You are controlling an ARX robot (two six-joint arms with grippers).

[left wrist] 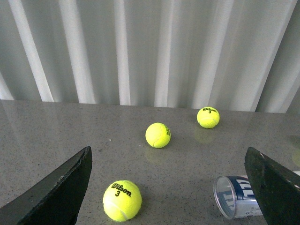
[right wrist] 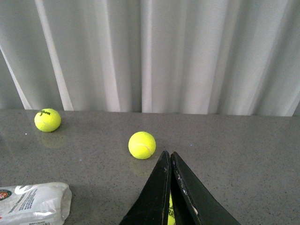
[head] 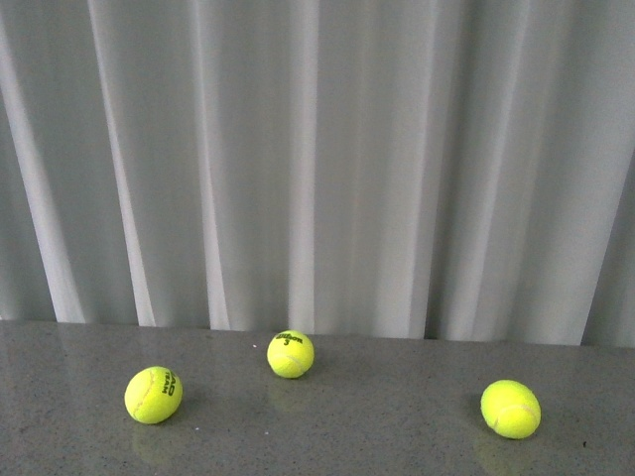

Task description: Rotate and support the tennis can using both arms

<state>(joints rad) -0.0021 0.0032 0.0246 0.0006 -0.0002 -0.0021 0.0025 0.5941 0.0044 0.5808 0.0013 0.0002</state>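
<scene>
Closest to you is the left claw (left wrist: 168, 151): flat black plates spread wide apart, edges a bit scuffed. The can (left wrist: 234, 197) lies on its side on the tabletop (left wrist: 47, 131), partly hidden behind one plate and not gripped. It's a clear plastic tube with its round rim toward the camera and a blue-and-white label. A fuzzy yellow-green ball (left wrist: 122, 200) stamped Wilson 3 shows between the plates, with two more farther off. The right claw (right wrist: 167, 153) has its plates pressed together at the tips. The tabletop's glossy speckled grey, and a pleated white curtain (head: 317, 149) hangs behind.
</scene>
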